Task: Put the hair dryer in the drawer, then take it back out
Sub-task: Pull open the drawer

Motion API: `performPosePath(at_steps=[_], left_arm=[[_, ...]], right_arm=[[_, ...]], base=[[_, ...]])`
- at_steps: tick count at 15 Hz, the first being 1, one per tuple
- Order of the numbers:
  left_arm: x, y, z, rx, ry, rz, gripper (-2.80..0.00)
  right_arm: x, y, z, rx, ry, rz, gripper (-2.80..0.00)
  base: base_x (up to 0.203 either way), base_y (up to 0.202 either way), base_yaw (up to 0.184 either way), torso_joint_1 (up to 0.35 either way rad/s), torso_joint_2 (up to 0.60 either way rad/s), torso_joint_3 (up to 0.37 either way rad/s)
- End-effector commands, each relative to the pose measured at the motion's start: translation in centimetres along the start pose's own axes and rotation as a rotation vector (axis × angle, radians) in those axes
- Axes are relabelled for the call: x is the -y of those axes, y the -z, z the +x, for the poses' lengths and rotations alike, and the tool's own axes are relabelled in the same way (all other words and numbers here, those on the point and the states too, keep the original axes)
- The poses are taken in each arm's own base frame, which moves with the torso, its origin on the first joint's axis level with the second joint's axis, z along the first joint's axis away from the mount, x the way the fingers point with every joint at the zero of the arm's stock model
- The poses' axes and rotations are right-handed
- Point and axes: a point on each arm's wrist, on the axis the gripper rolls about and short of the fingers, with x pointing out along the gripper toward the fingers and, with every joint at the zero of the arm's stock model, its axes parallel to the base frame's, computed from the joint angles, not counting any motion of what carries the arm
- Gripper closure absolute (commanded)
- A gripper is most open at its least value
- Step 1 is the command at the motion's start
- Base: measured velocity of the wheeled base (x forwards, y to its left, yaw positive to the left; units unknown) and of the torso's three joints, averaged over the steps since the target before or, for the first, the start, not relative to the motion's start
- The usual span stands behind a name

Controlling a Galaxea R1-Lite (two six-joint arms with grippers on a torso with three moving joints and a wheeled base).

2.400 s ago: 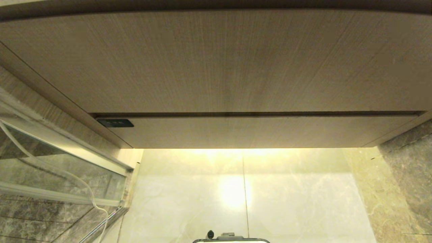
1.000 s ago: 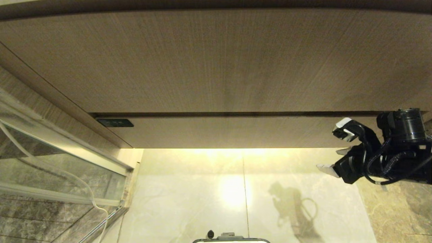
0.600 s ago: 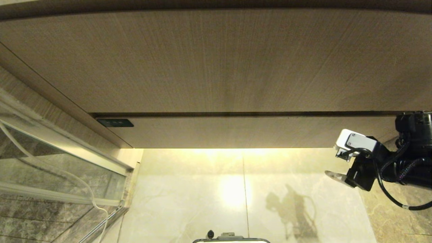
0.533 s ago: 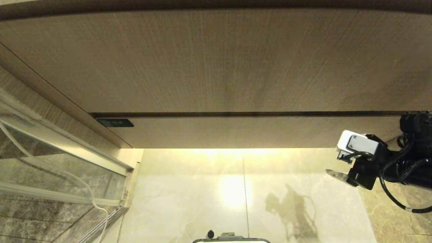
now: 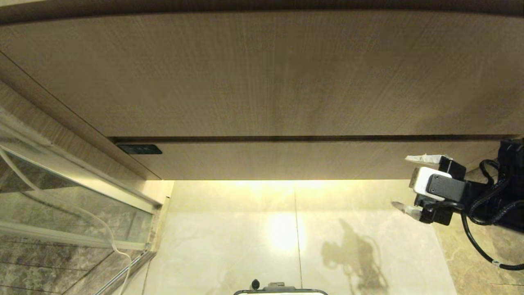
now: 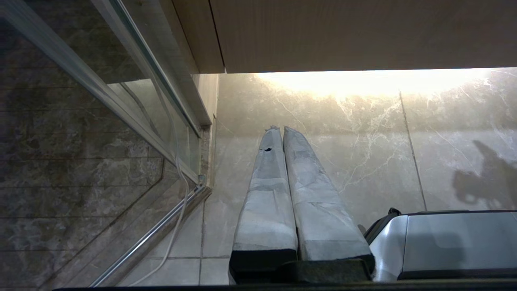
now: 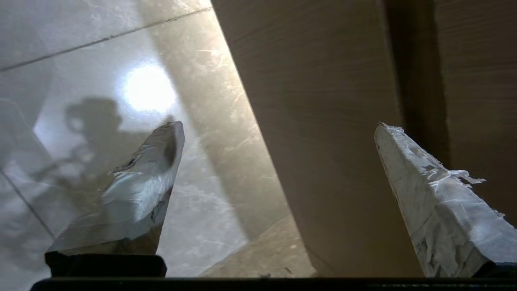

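While right claw [image 5: 405, 182] gapes (empty), closed drawer [image 5: 286, 160] front just beside it, left claw [image 6: 278, 133] together.

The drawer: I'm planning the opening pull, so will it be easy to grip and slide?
The drawer is shut, with a flat, handleless front, so probably slippery to pinch. It is very wide; the open right hand sits near its right end, so an off-centre pull might rack it.

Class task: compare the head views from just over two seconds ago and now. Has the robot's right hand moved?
Yes. The right hand was out of view then; it has come in from the right and now sits open at the right end of the closed drawer front.
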Motion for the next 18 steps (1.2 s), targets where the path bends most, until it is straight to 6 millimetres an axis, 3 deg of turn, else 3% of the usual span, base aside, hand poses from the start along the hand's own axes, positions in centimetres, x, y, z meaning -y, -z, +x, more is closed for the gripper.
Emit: performPosePath(at_steps=[1, 7, 18], left_arm=[[0.0, 0.0, 0.0, 0.0, 0.0, 0.0, 0.0], [0.0, 0.0, 0.0, 0.0, 0.0, 0.0, 0.0], [0.0, 0.0, 0.0, 0.002, 0.0, 0.0, 0.0]], right_arm=[[-0.5, 0.4, 0.9, -0.007, -0.018, 0.013, -2.8], [-0.3, 1.2, 4.0, 0.029, 0.07, 0.034, -2.8], [0.0, 1.4, 6.0, 0.086, 0.121, 0.016, -2.8]], base=[[0.0, 0.0, 0.0, 0.0, 0.0, 0.0], [0.0, 0.0, 0.0, 0.0, 0.0, 0.0], [0.0, 0.0, 0.0, 0.0, 0.0, 0.0]])
